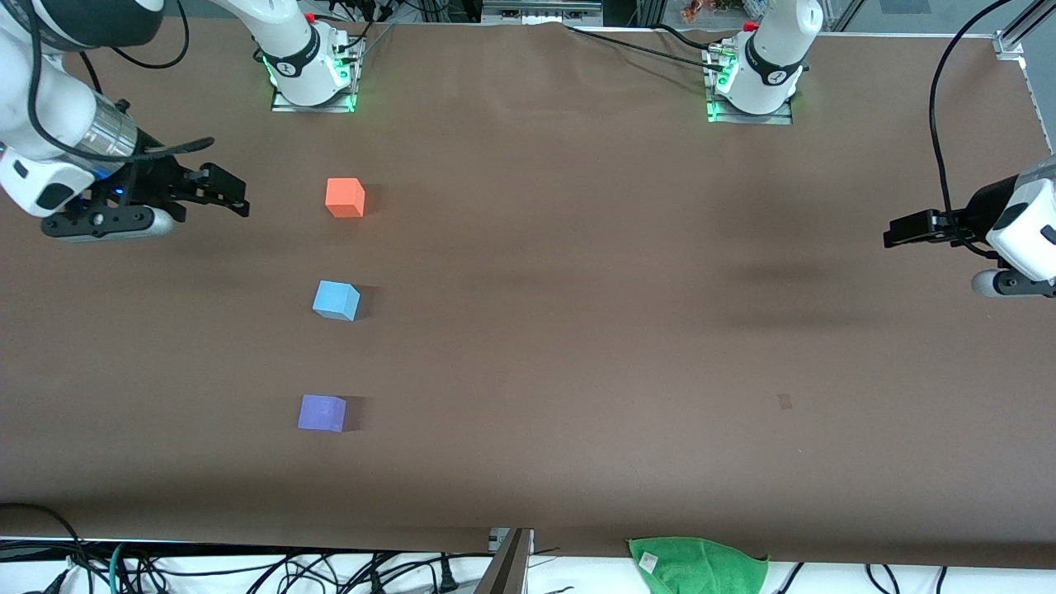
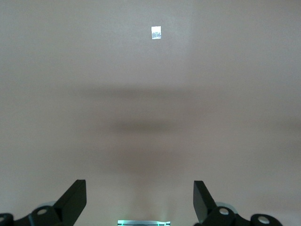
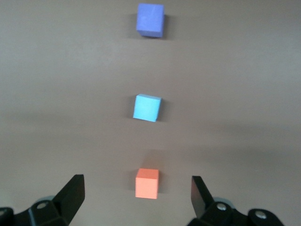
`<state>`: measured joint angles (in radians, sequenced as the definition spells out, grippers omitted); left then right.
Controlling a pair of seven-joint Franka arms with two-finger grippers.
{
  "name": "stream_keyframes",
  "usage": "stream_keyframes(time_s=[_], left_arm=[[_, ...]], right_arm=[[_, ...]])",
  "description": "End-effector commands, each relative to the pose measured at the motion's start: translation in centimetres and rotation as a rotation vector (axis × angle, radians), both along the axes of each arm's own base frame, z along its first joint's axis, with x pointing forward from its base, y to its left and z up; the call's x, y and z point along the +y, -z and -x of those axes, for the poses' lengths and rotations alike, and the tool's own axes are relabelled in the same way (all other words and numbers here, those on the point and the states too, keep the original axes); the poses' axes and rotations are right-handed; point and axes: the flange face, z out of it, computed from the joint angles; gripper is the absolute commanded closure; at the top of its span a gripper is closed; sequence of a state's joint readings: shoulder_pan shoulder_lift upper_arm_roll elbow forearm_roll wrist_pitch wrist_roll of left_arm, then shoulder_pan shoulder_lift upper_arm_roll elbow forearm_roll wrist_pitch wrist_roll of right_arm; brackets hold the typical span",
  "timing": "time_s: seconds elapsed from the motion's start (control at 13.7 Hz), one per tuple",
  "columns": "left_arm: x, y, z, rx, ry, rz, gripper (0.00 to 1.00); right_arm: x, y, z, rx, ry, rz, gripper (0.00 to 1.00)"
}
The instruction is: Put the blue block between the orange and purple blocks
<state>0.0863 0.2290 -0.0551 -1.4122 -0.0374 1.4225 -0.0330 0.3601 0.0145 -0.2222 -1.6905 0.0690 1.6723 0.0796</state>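
The blue block (image 1: 337,299) sits on the brown table between the orange block (image 1: 345,198), farther from the front camera, and the purple block (image 1: 322,412), nearer to it. The three stand in a line at the right arm's end. In the right wrist view the orange block (image 3: 147,183), blue block (image 3: 146,108) and purple block (image 3: 150,20) show in a row. My right gripper (image 1: 235,194) is open and empty, up in the air beside the orange block. My left gripper (image 1: 891,231) is open and empty over the left arm's end of the table.
A green cloth (image 1: 697,563) hangs at the table's edge nearest the front camera. A small patch (image 1: 784,402) marks the table toward the left arm's end; it also shows in the left wrist view (image 2: 156,32). Cables lie along that near edge.
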Motion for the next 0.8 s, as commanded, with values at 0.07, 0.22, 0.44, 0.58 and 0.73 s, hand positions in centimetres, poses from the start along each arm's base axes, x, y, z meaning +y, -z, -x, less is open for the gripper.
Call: stream_keyframes(time_s=[0.07, 0.22, 0.44, 0.58, 0.73], left_arm=[[-0.1, -0.3, -0.4, -0.008, 0.013, 0.010, 0.00], [-0.1, -0.2, -0.5, -0.008, 0.013, 0.012, 0.00], [-0.1, -0.2, -0.5, -0.008, 0.009, 0.013, 0.00], [0.1, -0.6, -0.6, -0.019, 0.006, 0.010, 0.00], [0.3, -0.9, -0.6, -0.025, 0.003, 0.012, 0.00]], right_arm=[[-2.3, -0.4, -1.1, 0.026, 0.021, 0.037, 0.01], [-1.8, -1.1, -0.3, 0.044, 0.006, 0.041, 0.00], [-1.4, -1.7, -0.2, 0.060, 0.003, 0.046, 0.00], [-1.0, -2.2, -0.5, 0.042, 0.005, 0.054, 0.00], [-0.9, -2.2, -0.7, 0.042, 0.002, 0.055, 0.00]])
